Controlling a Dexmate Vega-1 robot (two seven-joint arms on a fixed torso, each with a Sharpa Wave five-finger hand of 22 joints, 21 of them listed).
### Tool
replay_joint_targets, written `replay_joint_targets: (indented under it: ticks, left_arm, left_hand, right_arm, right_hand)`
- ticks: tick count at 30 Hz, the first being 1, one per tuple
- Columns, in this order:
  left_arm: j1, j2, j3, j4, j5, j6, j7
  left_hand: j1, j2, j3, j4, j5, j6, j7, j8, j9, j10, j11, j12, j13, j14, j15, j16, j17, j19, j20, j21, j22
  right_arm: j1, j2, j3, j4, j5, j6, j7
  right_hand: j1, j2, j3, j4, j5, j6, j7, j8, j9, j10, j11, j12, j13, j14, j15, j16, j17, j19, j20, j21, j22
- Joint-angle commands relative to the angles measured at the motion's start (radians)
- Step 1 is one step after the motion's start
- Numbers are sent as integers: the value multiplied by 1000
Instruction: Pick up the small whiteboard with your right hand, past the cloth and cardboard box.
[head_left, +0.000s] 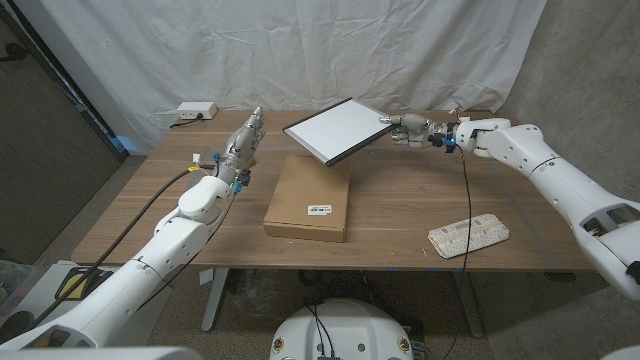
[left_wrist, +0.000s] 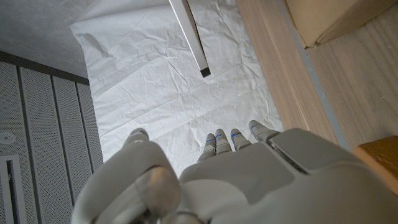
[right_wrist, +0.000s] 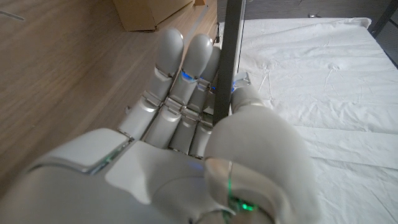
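White whiteboard (head_left: 335, 131) tilted, left edge down.

I'm seeing even, soft overhead light, faint shadows lying under the cardboard box (head_left: 308, 200); both wrist views are blurring up close.

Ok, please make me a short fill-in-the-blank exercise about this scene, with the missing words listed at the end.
1. The small whiteboard is held above the table by the robot's ____ hand.
2. Directly under the raised whiteboard, a flat ____ box lies on the wooden table.
3. The left hand holds ____.
4. The folded cloth lies near the table's front edge, on the robot's ____ side.

Missing words: right; cardboard; nothing; right
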Motion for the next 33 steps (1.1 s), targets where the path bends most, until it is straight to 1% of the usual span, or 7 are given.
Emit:
replay_joint_targets:
  ticks: [1, 11, 16, 24, 26, 33]
  left_arm:
    - [-2, 3, 3, -1, -2, 6, -7]
    - [3, 7, -6, -5, -15, -9, -24]
    - [5, 12, -5, -5, -14, -2, -25]
    - [9, 9, -10, -5, -15, -13, -23]
    - [6, 11, -9, -2, -14, -11, -27]
    - [-12, -3, -2, 25, -16, -12, -30]
  left_hand:
    - [12, 1, -5, 1, -2, 1, 2, 1, 2, -2, 3, -2, 4, 2, 0, 1, 2, -4, 6, 3, 5]
    - [15, 2, -6, 0, -2, 2, 3, 1, 2, -1, 3, -2, 4, 1, 1, 0, 2, -4, 6, 3, 5]
    - [16, 2, -6, 0, -2, 1, 2, 1, 2, -1, 3, -2, 4, 1, 1, 0, 2, -5, 7, 2, 5]
    - [17, 3, -7, -1, -3, 2, 3, 1, 2, -1, 4, -2, 4, 1, 1, 0, 2, -5, 7, 2, 5]
    - [18, 3, -8, -1, -3, 1, 2, 1, 2, -1, 5, -2, 4, 1, 0, 0, 2, -4, 7, 2, 5]
    - [19, 3, -9, -2, -3, 2, 3, 1, 2, -2, 4, -2, 4, 1, 0, 0, 2, -4, 7, 3, 5]
  right_arm:
    - [-31, -30, 32, -63, 31, -8, -34]
    - [-59, -53, 51, -126, 58, -24, -74]
    - [-69, -62, 57, -148, 69, -29, -88]
    - [-68, -60, 55, -145, 75, -20, -87]
    - [-62, -57, 51, -141, 73, -20, -84]
    - [-35, -40, 32, -106, 61, -16, -69]
  right_hand:
    - [81, 65, 120, 40, 5, 37, -28, -4, 4, 157, -141, 5, 317, 5, -4, 6, 4, 7, -34, 2, -1]
    - [77, 64, 122, 42, 5, 38, -28, -8, 7, 158, -141, 5, 319, 6, -3, 6, -1, 8, -34, 8, -2]
    - [74, 63, 124, 43, 4, 37, -28, -8, 13, 157, -141, 4, 318, 7, -3, 10, 1, 9, -34, 12, -1]
    - [73, 63, 128, 41, 5, 38, -27, -10, 13, 159, -141, 2, 315, 4, -3, 8, -3, 6, -34, 13, -3]
    - [72, 64, 129, 42, 5, 38, -27, -10, 13, 158, -141, 3, 317, 4, -2, 10, 1, 8, -34, 16, -1]
    - [72, 63, 132, 41, 5, 41, -28, -12, 10, 158, -141, 3, 317, 4, -3, 11, -1, 6, -34, 17, -3]
